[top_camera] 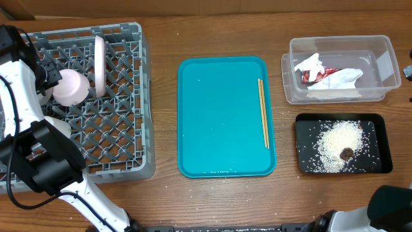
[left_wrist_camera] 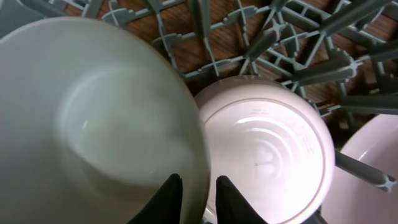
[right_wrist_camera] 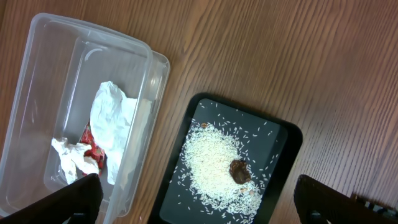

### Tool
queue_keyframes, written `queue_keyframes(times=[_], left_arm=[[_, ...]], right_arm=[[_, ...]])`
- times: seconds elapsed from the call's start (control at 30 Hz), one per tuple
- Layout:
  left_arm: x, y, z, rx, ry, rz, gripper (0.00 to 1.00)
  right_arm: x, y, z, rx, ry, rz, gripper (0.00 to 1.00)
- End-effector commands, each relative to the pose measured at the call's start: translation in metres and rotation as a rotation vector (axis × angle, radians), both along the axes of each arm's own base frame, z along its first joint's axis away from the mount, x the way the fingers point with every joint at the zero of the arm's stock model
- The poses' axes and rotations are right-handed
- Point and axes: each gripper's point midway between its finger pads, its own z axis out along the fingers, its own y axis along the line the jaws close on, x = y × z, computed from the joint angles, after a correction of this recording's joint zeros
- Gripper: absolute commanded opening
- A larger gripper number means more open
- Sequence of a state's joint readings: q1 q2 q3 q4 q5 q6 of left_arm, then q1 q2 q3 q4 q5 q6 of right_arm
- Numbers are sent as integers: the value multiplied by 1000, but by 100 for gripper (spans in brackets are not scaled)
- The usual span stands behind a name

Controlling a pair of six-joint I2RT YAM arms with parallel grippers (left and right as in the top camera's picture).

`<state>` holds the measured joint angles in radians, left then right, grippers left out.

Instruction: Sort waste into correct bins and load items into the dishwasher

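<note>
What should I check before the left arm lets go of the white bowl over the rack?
1. Left claw closed on the white bowl's rim: not yet, still closing.
2. White bowl seated in the dish rack: cannot tell, its base is hidden.
3. White bowl apart from the pink bowl: cannot tell, they overlap in the left wrist view.
4. Pink plate standing upright in the rack: ok.
5. Right claw open, holding nothing and away from the rack: ok.
6. Teal tray emptied: not ok, chopsticks lie on it.
</note>
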<state>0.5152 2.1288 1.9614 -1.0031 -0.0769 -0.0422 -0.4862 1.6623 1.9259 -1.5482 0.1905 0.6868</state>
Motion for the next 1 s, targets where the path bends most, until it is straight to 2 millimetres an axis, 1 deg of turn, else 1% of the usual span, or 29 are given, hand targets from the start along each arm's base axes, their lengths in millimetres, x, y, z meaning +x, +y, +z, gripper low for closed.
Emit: queue_keyframes(times=[0.0,0.07,0.2,0.23,0.3,0.37,0.4,0.47,0.57,0.63,0.67,0.73,0.77,0.83,0.97], left_arm=[[-5,5,-7,16,33,6,14],[-4,5,-7,17,27,5,5],[-3,5,-7,17,25,5,4],[-2,4,-6,14,17,3,4],[7,-3,-2,-34,-37,1,4],[23,-15,11,-119,-131,-20,4],[34,-25,22,-175,-196,-56,4],[51,-37,46,-253,-302,-106,4],[70,-48,86,-343,-451,-134,4],[80,-53,110,-389,-539,-162,4],[83,-54,119,-406,-573,-176,4],[87,-55,130,-430,-618,-196,4],[88,-56,132,-435,-629,-204,4],[88,-54,133,-438,-640,-209,4],[91,-45,130,-425,-658,-208,4]], right_arm=[[1,-3,7,-21,-15,-2,100],[1,-3,7,-21,-15,-2,100],[1,-3,7,-21,-15,-2,100],[1,-3,7,-21,-15,-2,100],[1,-3,7,-21,-15,-2,100],[1,-3,7,-21,-15,-2,100],[1,-3,7,-21,-15,-2,100],[1,-3,7,-21,-15,-2,100],[1,-3,7,-21,-15,-2,100],[1,-3,7,-21,-15,-2,100],[1,-3,7,-21,-15,-2,100],[1,-3,7,-21,-15,-2,100],[1,-3,7,-21,-15,-2,100],[1,-3,7,-21,-15,-2,100],[1,-3,7,-21,-15,-2,100]])
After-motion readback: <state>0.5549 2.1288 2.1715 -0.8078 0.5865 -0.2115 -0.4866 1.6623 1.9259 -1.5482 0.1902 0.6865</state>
